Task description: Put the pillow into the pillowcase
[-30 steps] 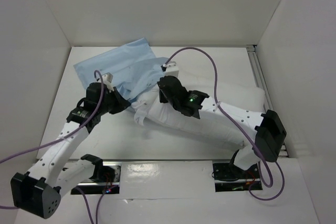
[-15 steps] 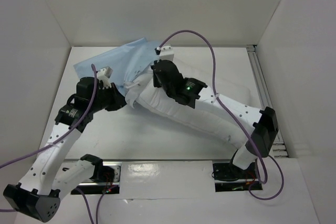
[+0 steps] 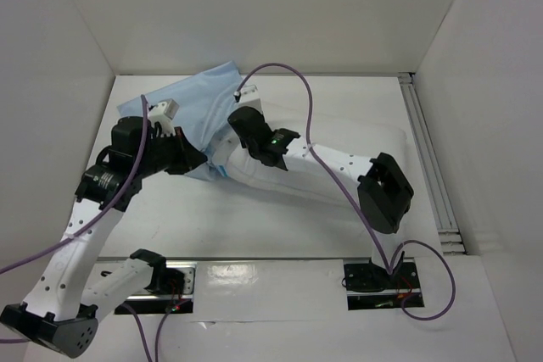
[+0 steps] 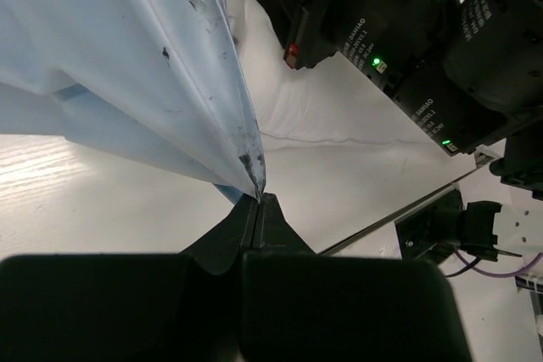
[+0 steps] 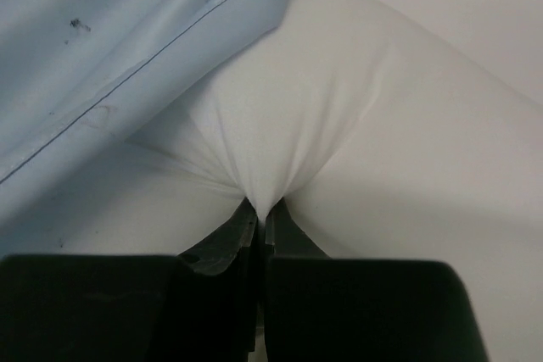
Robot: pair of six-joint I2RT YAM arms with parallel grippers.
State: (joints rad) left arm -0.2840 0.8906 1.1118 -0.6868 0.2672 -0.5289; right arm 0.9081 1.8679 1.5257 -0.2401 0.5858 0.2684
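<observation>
Wrist view alone shows right hand [image 5: 261,209] pinching pillow [image 5: 356,125].

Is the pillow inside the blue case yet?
Mostly out: the pillow shows bare white, and only its end reaches under the case hem.

White table [image 3: 254,228] boxed in by plain white walls [image 3: 254,6]; metal rail [image 3: 427,150] along its right edge; glossy strip [image 3: 263,274] at the near edge.
</observation>
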